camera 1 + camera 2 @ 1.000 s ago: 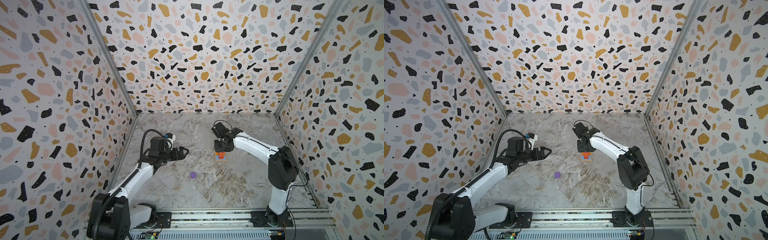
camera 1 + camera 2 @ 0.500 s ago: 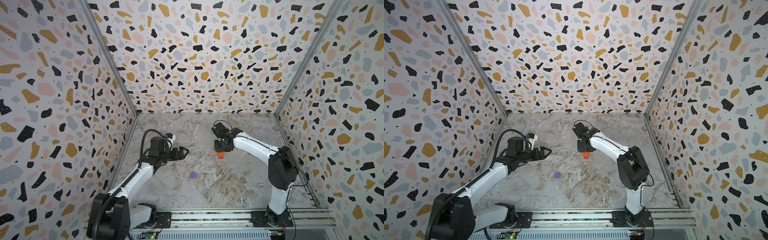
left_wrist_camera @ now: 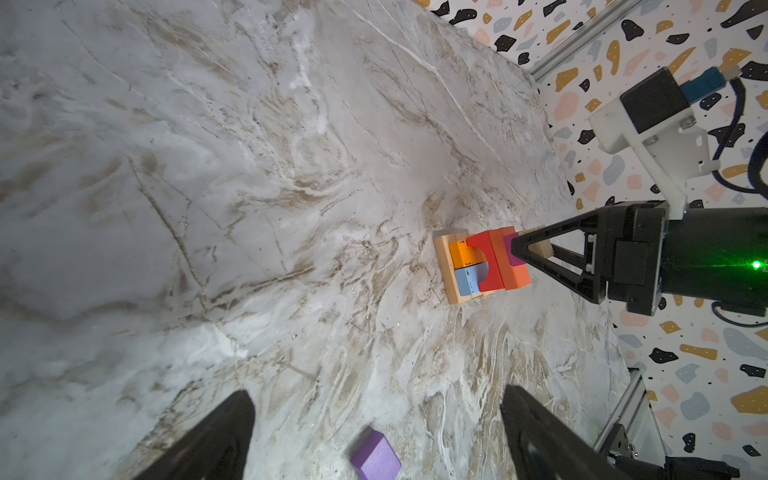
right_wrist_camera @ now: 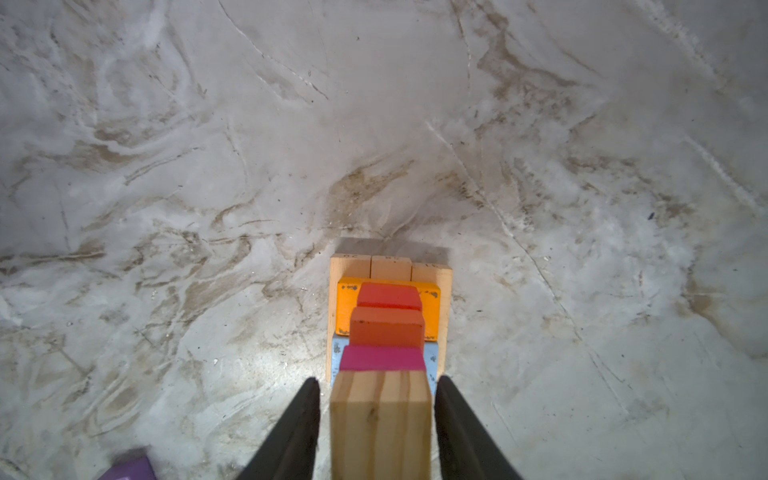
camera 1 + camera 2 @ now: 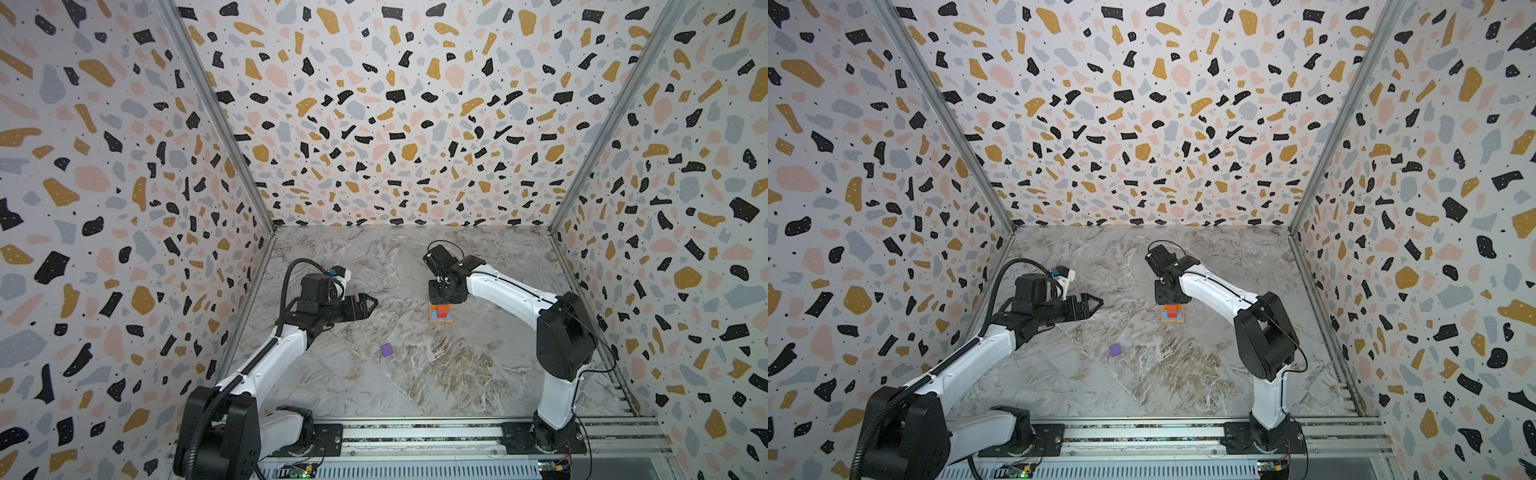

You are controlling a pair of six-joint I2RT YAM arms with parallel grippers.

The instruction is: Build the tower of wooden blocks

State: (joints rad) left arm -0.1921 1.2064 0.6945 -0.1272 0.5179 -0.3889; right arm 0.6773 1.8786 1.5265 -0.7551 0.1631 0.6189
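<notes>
- The tower (image 5: 441,313) stands on the marbled worktop (image 5: 457,374), right of the middle in both top views, directly beneath the right hand (image 4: 377,379).
- From the bottom up it has tan planks (image 4: 390,266) laid side by side, an orange block (image 4: 347,307) beside a light blue block (image 3: 465,284), a red arch block (image 3: 492,270), an orange-red block (image 4: 386,330), a magenta block (image 4: 382,359) and a natural wood block (image 4: 380,419) on top.
- The right hand points straight down, its fingers (image 4: 299,428) on either side of the natural wood block. A thin gap shows on each side, so it stands slightly apart and clamps nothing.
- The left hand (image 5: 368,306) hovers over the worktop left of the tower and well apart from it, fingers spread wide and empty.
- A purple cube (image 5: 386,350) lies loose on the worktop, nearer the front than the tower and apart from both hands.
</notes>
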